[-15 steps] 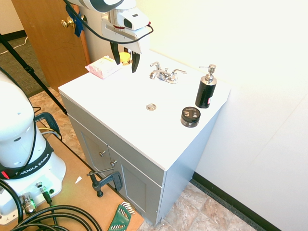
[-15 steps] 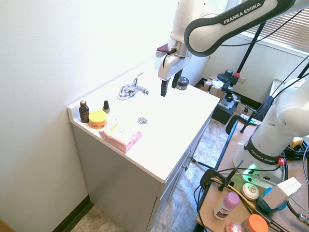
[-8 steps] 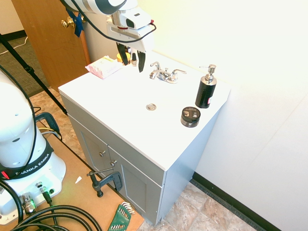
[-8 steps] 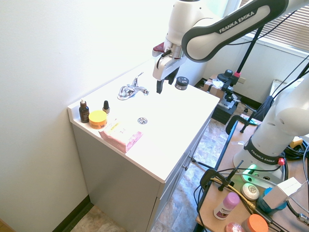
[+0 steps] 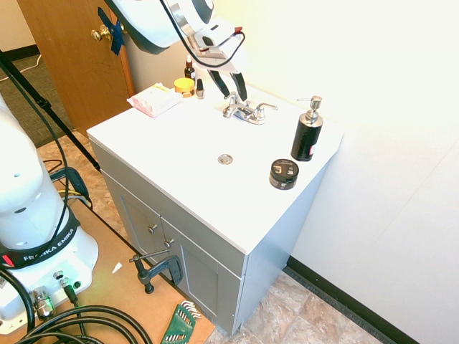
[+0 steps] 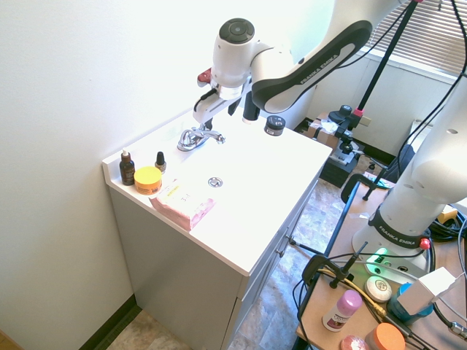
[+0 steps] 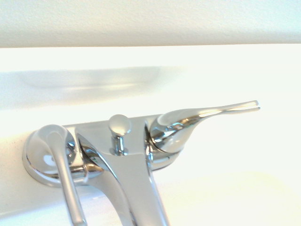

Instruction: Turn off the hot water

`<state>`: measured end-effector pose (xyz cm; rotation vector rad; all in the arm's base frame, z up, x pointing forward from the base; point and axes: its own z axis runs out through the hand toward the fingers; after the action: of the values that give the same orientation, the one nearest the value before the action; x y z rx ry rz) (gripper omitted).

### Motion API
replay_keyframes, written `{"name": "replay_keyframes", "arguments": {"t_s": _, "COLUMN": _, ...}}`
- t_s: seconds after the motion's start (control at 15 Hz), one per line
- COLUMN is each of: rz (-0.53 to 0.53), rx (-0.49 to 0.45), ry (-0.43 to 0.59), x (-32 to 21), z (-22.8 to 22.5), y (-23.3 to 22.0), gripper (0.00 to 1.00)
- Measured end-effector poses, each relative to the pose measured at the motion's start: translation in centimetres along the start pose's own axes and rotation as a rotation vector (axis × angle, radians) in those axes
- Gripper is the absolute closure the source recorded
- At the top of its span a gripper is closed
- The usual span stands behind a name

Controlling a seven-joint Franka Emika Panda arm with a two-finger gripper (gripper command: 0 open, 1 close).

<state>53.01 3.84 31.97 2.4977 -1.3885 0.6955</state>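
Robot base band (image 5: pixel 46 246): "FRANKA EMIKA", white print on black; reads in both exterior views.
Upper arm strip (image 6: pixel 319 68): "FRANKA EMIKA", white on black, running slantwise; second exterior view.
Black jar lid (image 5: pixel 285 169): pale marks, too small to read.
Soap pump bottle (image 5: pixel 307 136): red-and-white label, print illegible.
Pink packet (image 6: pixel 182 204): print illegible.

The single white arm (image 6: pixel 310 69) is reaching in from the upper right in the second exterior view and from the upper left in the first. Its rounded wrist (image 6: pixel 233 55) is bending over, carrying the pincer (image 5: pixel 230 98) below it. The pincer is pointing downward at a slant, its two dark fingers (image 5: pixel 241 87) standing apart, with a gap showing between them and nothing gripped.
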Motion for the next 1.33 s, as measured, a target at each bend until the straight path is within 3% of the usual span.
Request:
{"name": "replay_keyframes", "arguments": {"t_s": 0.33, "rz": 0.002, "rx": -0.026, "ry": 0.036, "x": -0.1, "z": 2.7, "y": -2.5, "gripper": 0.0}}
{"name": "replay_keyframes", "arguments": {"t_s": 0.6, "rz": 0.02, "rx": -0.026, "ry": -0.072, "x": -1.5, "z": 2.1, "y": -3.6, "gripper": 0.0}}
{"name": "replay_keyframes", "arguments": {"t_s": 1.13, "rz": 0.041, "rx": 0.029, "ry": -0.067, "x": -1.8, "z": 2.4, "y": -6.5, "gripper": 0.0}}
{"name": "replay_keyframes", "arguments": {"t_s": 1.33, "rz": -0.002, "rx": 0.03, "ry": -0.15, "x": -1.7, "z": 2.1, "y": -5.5, "gripper": 0.0}}
